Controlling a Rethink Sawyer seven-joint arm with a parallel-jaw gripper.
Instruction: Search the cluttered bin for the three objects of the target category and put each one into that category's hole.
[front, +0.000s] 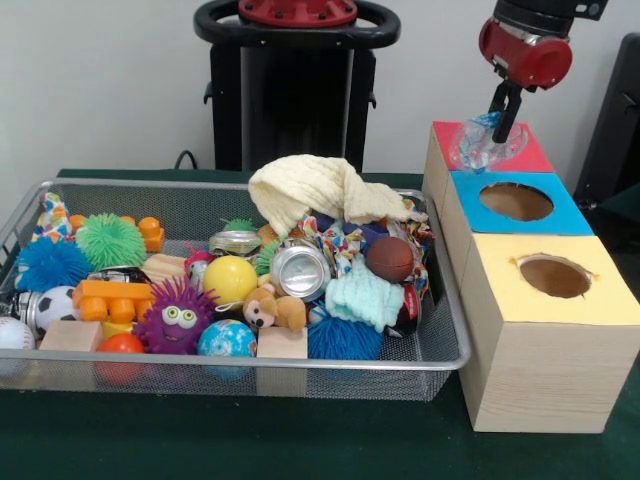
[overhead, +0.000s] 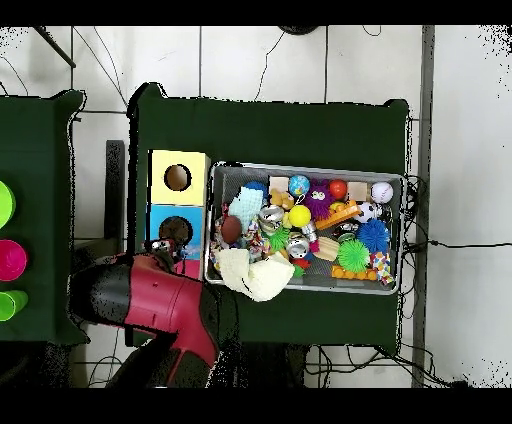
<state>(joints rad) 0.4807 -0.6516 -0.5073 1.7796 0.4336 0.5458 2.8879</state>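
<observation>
A crumpled clear plastic bottle (front: 480, 143) hangs from my gripper above the red-topped box (front: 528, 157), hiding its hole. My gripper (front: 506, 122) hangs over that box with its fingers close together, pinching the bottle's upper right edge. In the overhead view the arm hides most of the red-topped box (overhead: 191, 267), and the gripper (overhead: 163, 247) shows only as a dark tip. The wire bin (front: 452, 330) holds a crushed silver can (front: 300, 270) near its middle and another can (front: 235, 242) behind it, among balls, blocks and cloths.
A blue-topped box (front: 565, 215) and a yellow-topped box (front: 600, 300), each with an open round hole, stand in a row in front of the red one. A cream cloth (front: 320, 190) is heaped at the bin's back. Spiky balls and wooden blocks fill the bin's left.
</observation>
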